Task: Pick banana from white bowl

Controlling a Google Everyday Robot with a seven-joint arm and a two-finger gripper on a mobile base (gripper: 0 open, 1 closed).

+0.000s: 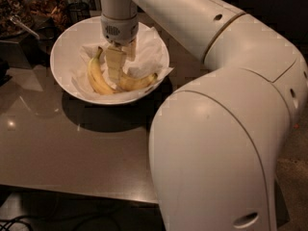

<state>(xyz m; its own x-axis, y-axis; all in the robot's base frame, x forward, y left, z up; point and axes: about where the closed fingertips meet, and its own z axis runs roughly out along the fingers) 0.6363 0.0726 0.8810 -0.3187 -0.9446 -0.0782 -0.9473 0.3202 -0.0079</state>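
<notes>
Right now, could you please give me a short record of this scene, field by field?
white bowl: on the table, lined with crumpled paper
gripper: inside the white bowl, between the two bananas
banana: in the bowl, right of the gripper, dark tip toward the right rim
other banana: in the bowl, left of the gripper, stem toward the far rim
table: dark and glossy
grasp: cannot tell whether either banana is held

Glossy white rounded arm [226, 129], small dark holes, grey-collared wrist [119, 30], pale end effector [117, 66] in white bowl [65, 52].
</notes>
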